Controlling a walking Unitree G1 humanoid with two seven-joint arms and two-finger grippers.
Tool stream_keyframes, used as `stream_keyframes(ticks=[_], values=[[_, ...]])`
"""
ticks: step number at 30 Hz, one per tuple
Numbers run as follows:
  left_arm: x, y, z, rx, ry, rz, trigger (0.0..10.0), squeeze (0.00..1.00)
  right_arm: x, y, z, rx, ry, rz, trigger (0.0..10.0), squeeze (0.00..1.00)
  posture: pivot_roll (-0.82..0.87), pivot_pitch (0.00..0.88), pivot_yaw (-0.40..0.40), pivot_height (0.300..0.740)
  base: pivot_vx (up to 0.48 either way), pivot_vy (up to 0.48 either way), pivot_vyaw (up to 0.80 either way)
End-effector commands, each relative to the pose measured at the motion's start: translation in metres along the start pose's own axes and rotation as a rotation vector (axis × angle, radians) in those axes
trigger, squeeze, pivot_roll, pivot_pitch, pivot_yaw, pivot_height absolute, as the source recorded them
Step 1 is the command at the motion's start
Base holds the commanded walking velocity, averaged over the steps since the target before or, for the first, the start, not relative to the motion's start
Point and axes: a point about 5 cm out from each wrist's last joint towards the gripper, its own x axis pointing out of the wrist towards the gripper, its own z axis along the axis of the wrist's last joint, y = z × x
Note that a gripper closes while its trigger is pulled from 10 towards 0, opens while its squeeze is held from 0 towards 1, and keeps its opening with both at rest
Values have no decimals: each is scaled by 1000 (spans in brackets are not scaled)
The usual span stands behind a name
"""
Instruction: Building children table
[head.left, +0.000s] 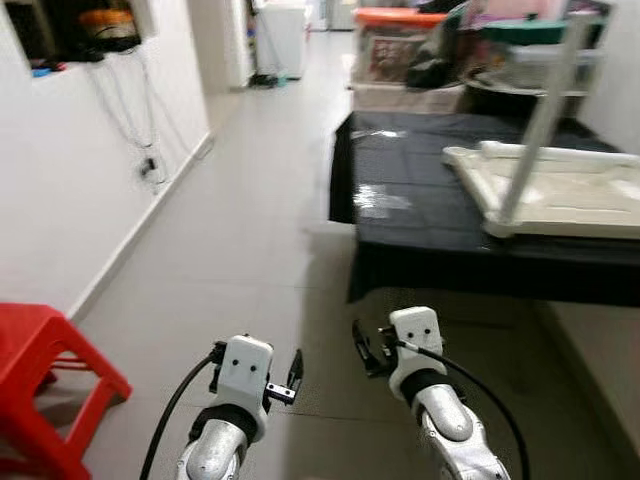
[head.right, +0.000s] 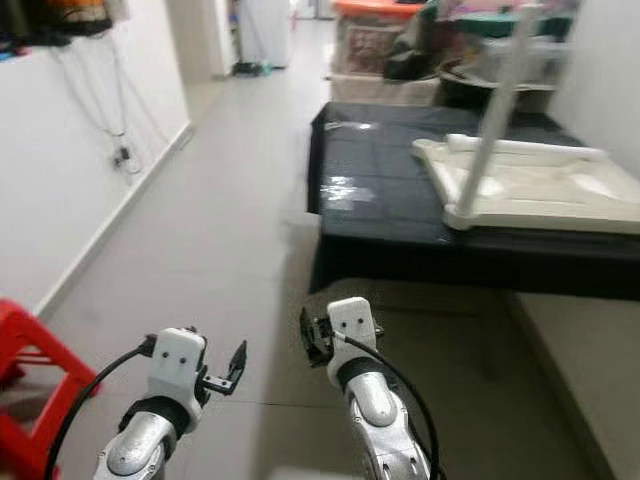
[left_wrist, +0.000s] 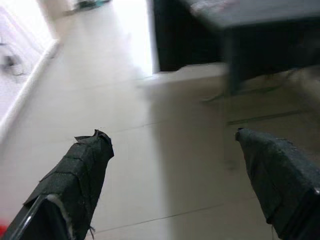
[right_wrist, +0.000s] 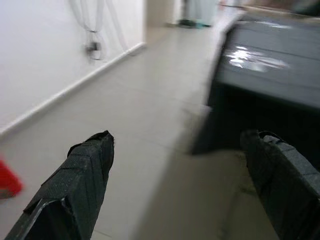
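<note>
A cream-white children's tabletop (head.left: 570, 195) lies upside down on a low black table (head.left: 420, 200) ahead on the right. One white leg (head.left: 545, 110) stands upright from its near corner. Another white leg (head.left: 555, 153) lies along its far edge. My left gripper (left_wrist: 175, 180) is held above table height over the grey floor, fingers (left_wrist: 82, 175) wide apart and empty. My right gripper (right_wrist: 185, 180) is beside it, also open and empty, short of the black table's front edge. Both arms (head.left: 240, 400) show at the bottom of the eye views.
A red plastic stool (head.left: 40, 385) stands at my left by the white wall. Stacked storage boxes (head.left: 400, 55) and clutter sit beyond the black table. A tiled corridor (head.left: 250, 200) runs ahead along the wall, with cables (head.left: 135, 120) hanging on it.
</note>
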Motion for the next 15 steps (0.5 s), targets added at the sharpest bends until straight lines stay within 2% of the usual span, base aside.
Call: stream_keyframes(ticks=[1,15], values=[[1,-4,-1,-4,5,-16,10000,0,-3,-6,-4,-6,11,-17,10000,0,62,0,-25,740,330,0,0],[1,-4,-1,-3,4,-16,10000,0,-2,-6,-3,-2,2,-23,10000,0,63,0,-28,740,324,0,0]])
